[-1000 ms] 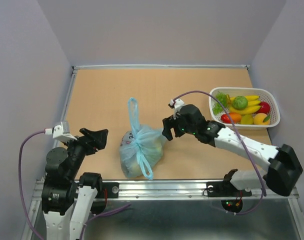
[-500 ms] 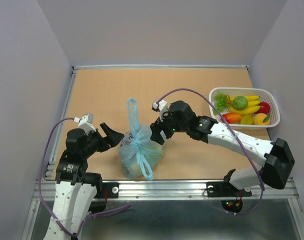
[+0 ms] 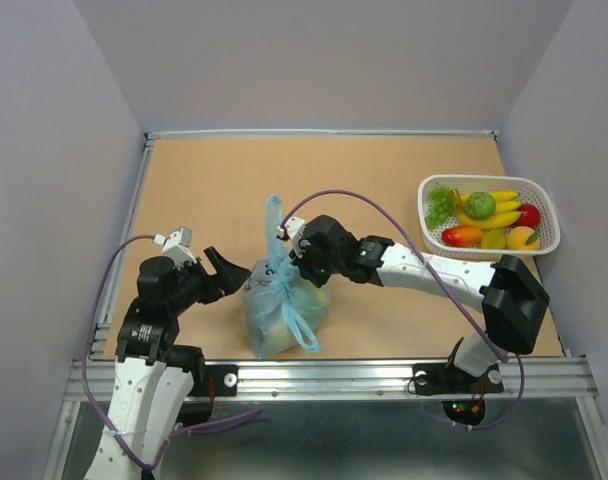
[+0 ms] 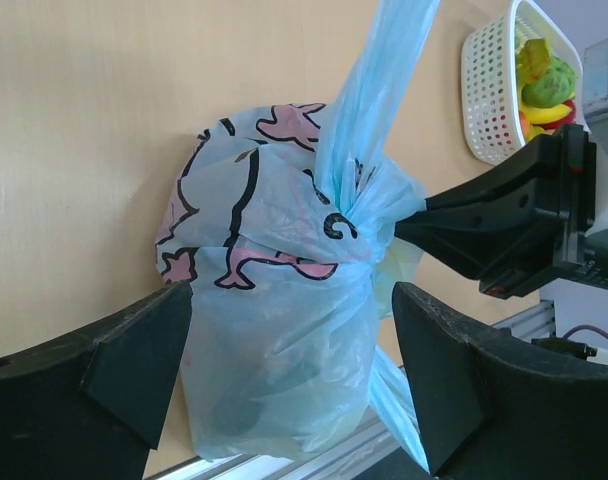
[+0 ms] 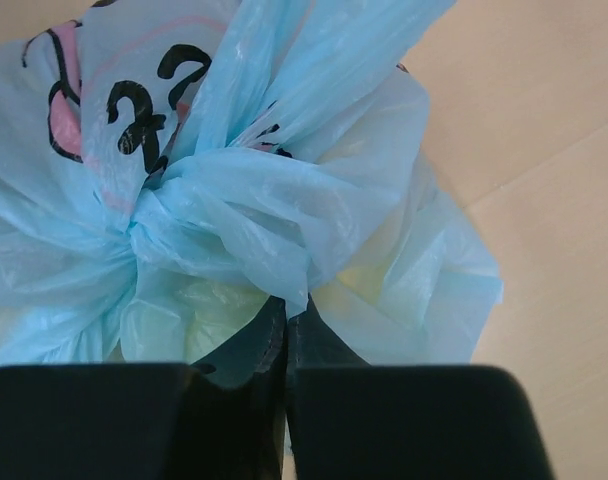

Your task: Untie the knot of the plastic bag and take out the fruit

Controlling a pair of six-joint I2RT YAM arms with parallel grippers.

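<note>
**Knot tied, fruit inside: we are at the untying step.**

The knot (image 3: 281,272) sits on top of the plastic bag (image 3: 276,312), near the front middle of the bench (image 3: 204,190), and pale fruit (image 5: 216,312) shows through the film. Our right fingers (image 5: 234,400) are closed together, tips tucked under a fold beside the knot. Our left fingers (image 4: 134,360) are spread wide to the left of the bag. Next, we judge, one side should steady the bag while the other works a tail loose. There is open bench behind, and the front rail is close.
</note>
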